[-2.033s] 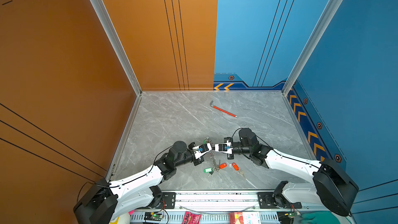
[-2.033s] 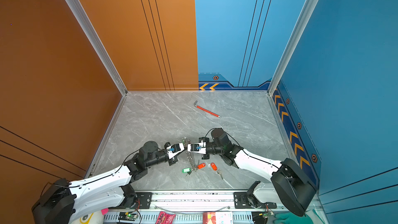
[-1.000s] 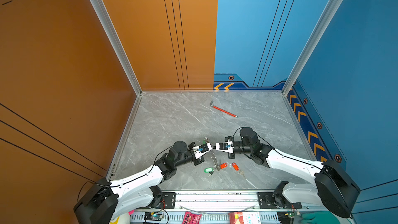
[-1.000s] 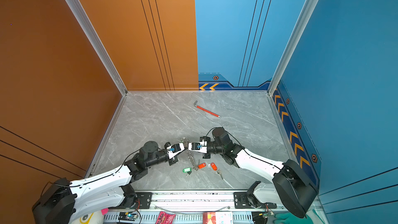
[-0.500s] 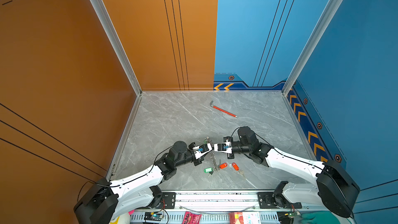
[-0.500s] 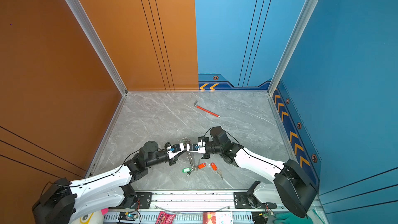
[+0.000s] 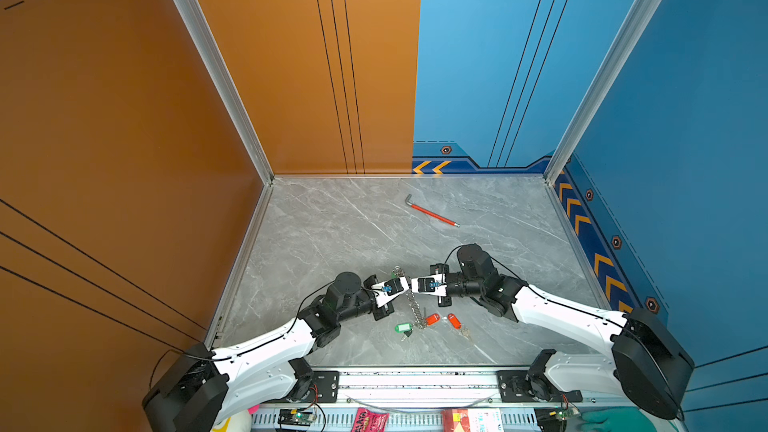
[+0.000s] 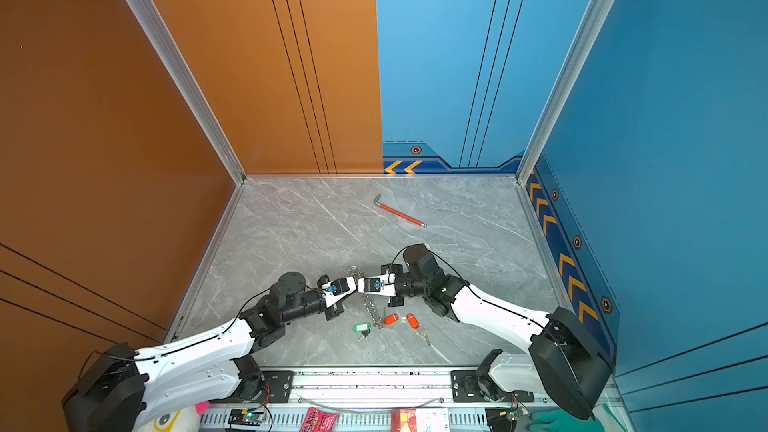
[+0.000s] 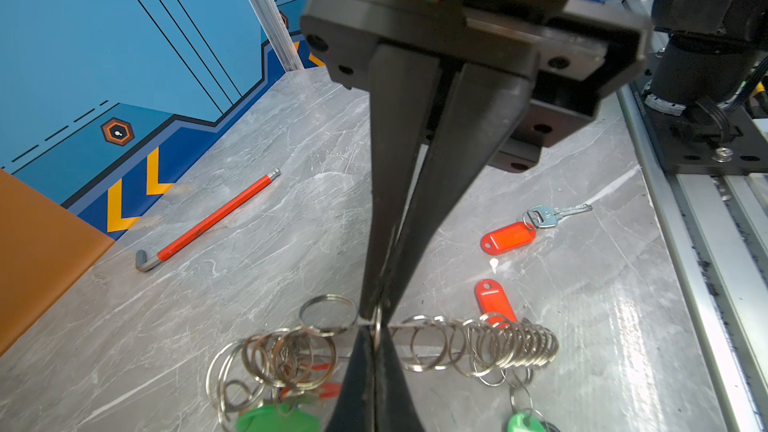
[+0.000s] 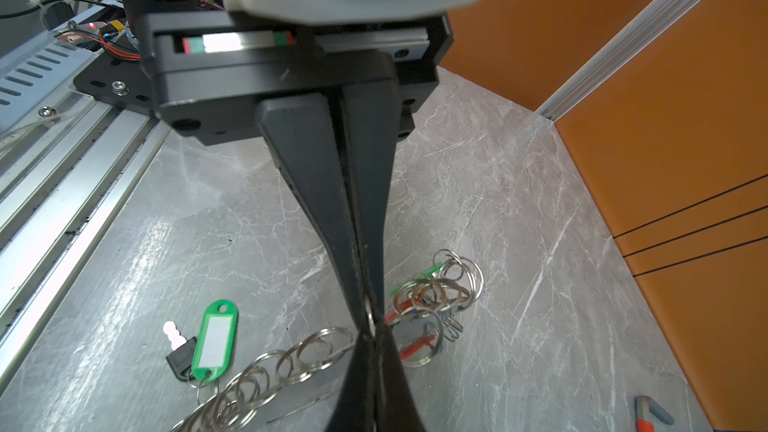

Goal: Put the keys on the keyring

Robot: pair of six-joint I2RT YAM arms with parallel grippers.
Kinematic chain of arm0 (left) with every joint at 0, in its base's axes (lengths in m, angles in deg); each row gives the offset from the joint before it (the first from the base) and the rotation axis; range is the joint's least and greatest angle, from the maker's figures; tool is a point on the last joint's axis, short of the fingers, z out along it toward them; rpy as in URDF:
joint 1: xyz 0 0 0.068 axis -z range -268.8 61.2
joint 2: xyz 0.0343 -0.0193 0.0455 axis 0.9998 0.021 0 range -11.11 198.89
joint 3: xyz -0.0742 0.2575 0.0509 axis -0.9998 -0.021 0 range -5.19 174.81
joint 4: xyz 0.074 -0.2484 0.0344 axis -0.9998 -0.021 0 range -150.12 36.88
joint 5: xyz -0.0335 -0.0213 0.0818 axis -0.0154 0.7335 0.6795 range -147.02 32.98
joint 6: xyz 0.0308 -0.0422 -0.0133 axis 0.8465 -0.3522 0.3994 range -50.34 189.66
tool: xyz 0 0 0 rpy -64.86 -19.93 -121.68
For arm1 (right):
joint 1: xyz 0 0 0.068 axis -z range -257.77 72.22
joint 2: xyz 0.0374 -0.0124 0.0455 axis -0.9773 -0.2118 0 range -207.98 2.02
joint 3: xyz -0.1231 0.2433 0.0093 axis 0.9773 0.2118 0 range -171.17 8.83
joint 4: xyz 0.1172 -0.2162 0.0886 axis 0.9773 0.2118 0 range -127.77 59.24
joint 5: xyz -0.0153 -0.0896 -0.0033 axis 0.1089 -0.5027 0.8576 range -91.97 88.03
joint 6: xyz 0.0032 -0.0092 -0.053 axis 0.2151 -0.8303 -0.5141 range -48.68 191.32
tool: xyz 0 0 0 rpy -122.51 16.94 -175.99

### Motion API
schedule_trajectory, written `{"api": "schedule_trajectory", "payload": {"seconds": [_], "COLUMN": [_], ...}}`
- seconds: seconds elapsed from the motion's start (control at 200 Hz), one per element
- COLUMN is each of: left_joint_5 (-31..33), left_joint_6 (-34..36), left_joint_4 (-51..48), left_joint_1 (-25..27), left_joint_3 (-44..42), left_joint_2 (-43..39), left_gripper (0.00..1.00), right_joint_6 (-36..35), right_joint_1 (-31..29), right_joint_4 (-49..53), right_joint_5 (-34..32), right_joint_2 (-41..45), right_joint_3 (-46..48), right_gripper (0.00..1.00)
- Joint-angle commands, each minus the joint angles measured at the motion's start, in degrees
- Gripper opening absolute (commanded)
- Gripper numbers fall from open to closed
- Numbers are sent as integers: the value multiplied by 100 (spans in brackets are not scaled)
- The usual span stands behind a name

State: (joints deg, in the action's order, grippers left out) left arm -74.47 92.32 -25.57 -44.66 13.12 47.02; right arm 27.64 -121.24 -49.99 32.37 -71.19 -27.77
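My left gripper (image 7: 405,285) and right gripper (image 7: 415,284) meet tip to tip above the floor. Both are shut on the same small silver ring (image 9: 377,321) of the keyring (image 7: 413,309). The keyring's chain of rings (image 9: 498,347) trails toward the front edge, and another bunch of rings (image 10: 436,284) lies behind the tips. Loose keys lie in front. One has a green tag (image 7: 402,328) (image 10: 216,340). Another has an orange tag (image 7: 454,320) and its silver key (image 9: 544,214) shows. A second orange tag (image 7: 432,319) lies by the chain's end.
A red-sleeved hex wrench (image 7: 432,214) lies toward the back of the grey marble floor (image 7: 332,234). Orange and blue walls close the back and sides. An aluminium rail (image 7: 415,380) with the arm bases runs along the front edge.
My right gripper has edged a little to the left, closer to the left gripper's tip. The keys and the wrench lie where they were.
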Motion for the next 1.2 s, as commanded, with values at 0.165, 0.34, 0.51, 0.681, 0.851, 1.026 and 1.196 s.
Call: {"api": "schedule_trajectory", "payload": {"seconds": [0.165, 0.34, 0.51, 0.681, 0.851, 1.026, 1.196], "left_joint_5": [117, 181, 29, 2, -10, -77, -94], "left_joint_6": [-33, 20, -7, -7, -2, 15, 16], "left_joint_4": [57, 58, 58, 57, 58, 49, 31], "left_joint_1": [-20, -23, -21, -26, -14, -11, -11], "left_joint_3": [19, 57, 77, 58, 58, 63, 50], "left_joint_2": [-3, 23, 14, -36, -31, -25, -93], "left_gripper": [0, 0, 0, 0, 0, 0, 0], "right_joint_6": [1227, 2525, 2341, 2121, 1890, 1712, 1564], "right_joint_1": [560, 468, 11, 12, 53, 44, 45], "right_joint_4": [-847, -1618, -1149, -912, -587, -412, -328], "right_joint_5": [247, -490, -613, -543, -298, -157, -215], "right_joint_2": [704, 1033, 1071, 832, 692, 464, 283], "right_joint_3": [460, 945, 958, 823, 593, 363, 229], "right_gripper": [21, 29, 28, 27, 24, 21, 17]}}
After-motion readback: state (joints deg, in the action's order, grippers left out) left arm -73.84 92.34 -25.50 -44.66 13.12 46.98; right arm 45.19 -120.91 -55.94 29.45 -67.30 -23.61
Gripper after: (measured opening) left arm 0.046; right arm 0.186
